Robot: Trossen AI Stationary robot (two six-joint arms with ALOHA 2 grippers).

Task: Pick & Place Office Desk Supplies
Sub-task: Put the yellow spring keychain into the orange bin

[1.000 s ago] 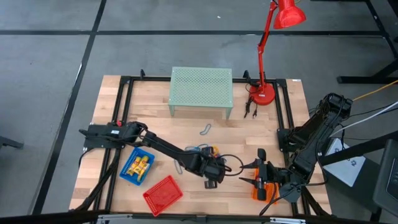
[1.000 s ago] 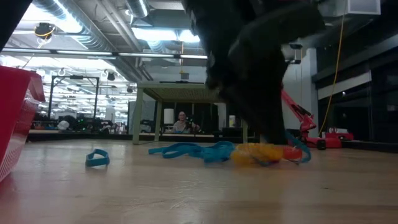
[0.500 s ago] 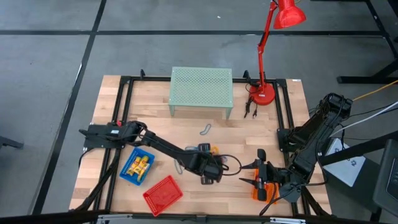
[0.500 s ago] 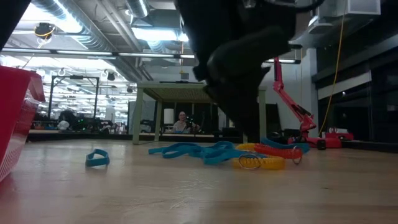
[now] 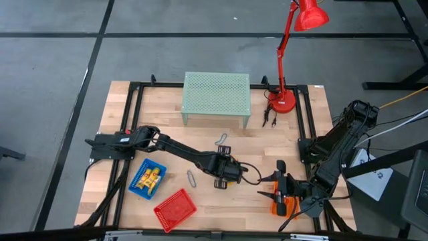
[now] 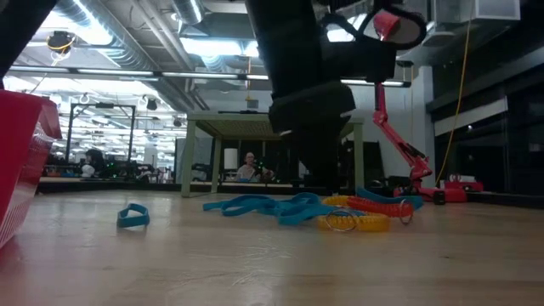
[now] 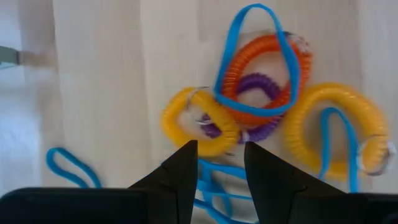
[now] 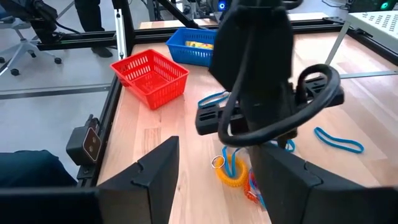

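Observation:
The office desk supplies lie as a tangled pile (image 7: pixel 261 106) mid-table: yellow (image 7: pixel 198 121), orange (image 7: pixel 264 81) and purple coil rings laced with blue loops (image 6: pixel 255 204). My left gripper (image 7: pixel 219 149) hangs open just over the pile's yellow ring, pointing steeply down; I cannot see it touching anything. One more blue loop (image 6: pixel 133 215) lies apart on the wood. My right gripper (image 8: pixel 217 168) waits open near the table's right front, above bare wood.
A blue basket (image 5: pixel 147 179) holding yellow pieces and a red basket (image 5: pixel 175 209) stand front left. A green mesh shelf (image 5: pixel 216 97) and a red lamp (image 5: pixel 284 67) stand at the back. Another blue loop (image 5: pixel 221 139) lies before the shelf.
My left gripper has moved toward the table's far edge over the pile and rolled about its own axis. In the low view it no longer covers the pile, and a yellow ring with a metal key ring now shows at the pile's near side.

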